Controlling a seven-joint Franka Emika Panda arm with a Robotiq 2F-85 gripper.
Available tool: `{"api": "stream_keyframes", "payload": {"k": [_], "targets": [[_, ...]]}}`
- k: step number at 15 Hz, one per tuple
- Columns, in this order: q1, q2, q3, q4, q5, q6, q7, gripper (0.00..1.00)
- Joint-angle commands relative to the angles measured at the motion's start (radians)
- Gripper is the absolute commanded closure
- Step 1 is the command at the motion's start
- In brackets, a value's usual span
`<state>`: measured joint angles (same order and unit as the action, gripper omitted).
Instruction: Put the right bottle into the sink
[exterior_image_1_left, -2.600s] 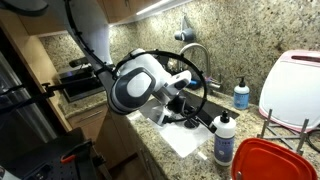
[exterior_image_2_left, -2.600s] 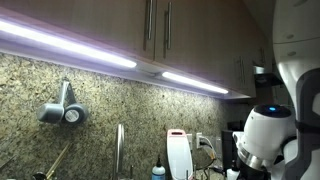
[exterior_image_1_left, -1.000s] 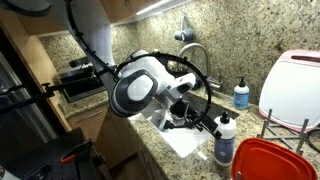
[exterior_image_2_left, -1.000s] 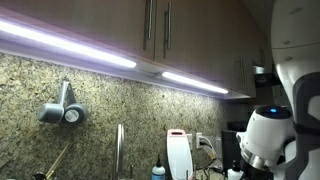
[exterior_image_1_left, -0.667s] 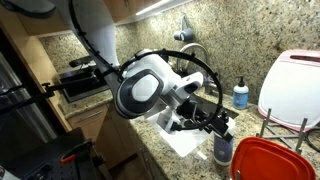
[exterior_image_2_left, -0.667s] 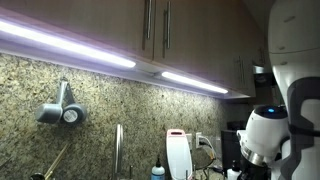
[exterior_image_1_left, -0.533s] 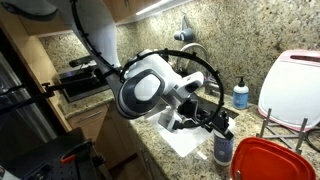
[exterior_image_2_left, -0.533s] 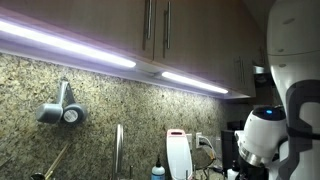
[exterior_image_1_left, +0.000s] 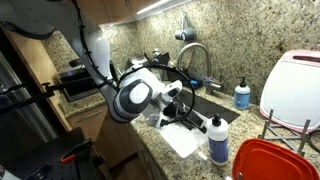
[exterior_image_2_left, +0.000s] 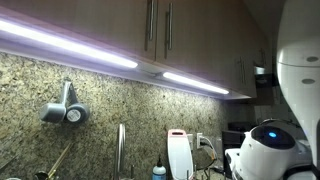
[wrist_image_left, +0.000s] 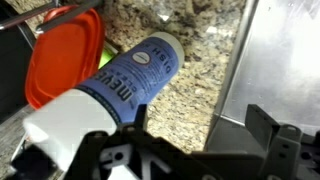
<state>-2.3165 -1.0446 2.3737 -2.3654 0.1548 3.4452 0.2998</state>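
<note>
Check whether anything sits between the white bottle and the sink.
Nothing visible blocks the way. In the wrist view only a bare strip of granite counter separates the bottle from the sink. In an exterior view the end effector is close beside the bottle, on its sink side.

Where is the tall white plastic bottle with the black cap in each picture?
In an exterior view: tall white plastic bottle, lower right, upright.
In an exterior view of the strip lights: not in it.
Wrist view: left of centre, blue label showing.
Shared landmark: rectangular red plastic lid beside it.
</note>
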Motion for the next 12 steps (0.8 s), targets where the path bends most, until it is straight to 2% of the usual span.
{"api": "stream_keyframes", "payload": {"k": [1,2,3,5,6,8,12], "targets": [[-0.027,-0.013,-0.049,0.008,-0.019,0.007,-0.018,0.0],[-0.026,-0.025,-0.059,0.009,-0.017,0.016,-0.017,0.0],[0.019,-0.045,-0.109,-0.001,0.003,0.002,-0.016,0.0],[0.019,-0.072,-0.155,0.006,0.013,0.029,-0.016,0.0],[0.019,-0.05,-0.118,0.005,0.011,-0.002,0.001,0.0],[0.011,-0.054,-0.15,0.005,0.011,0.003,-0.003,0.0],[0.016,-0.06,-0.15,0.006,0.011,0.003,-0.004,0.0]]}}
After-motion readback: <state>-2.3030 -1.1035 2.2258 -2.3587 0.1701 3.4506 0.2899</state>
